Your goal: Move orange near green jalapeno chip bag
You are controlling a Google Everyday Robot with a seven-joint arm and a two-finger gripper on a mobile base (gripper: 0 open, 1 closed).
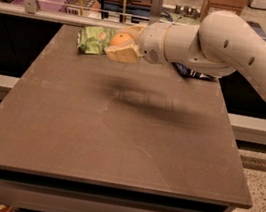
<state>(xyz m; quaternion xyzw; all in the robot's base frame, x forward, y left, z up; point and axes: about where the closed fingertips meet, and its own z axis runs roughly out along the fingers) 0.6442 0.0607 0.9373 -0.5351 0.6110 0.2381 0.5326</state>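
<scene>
**Orange gripped beside the green bag**

Over the far left part of the brown table (117, 141), the gripper (125, 42) reached in from the right. Its jaws were clenched on the orange (121, 39), which sat between them. The green jalapeno chip bag (92, 39) lay just to the left of it.

The orange (121, 40), seemingly held in the gripper (119, 46), hangs beside green jalapeno chip bag (92, 39).

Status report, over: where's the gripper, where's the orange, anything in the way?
Gripper at far edge of table, shut on orange. Orange right beside green jalapeno chip bag. Nothing between them.
</scene>
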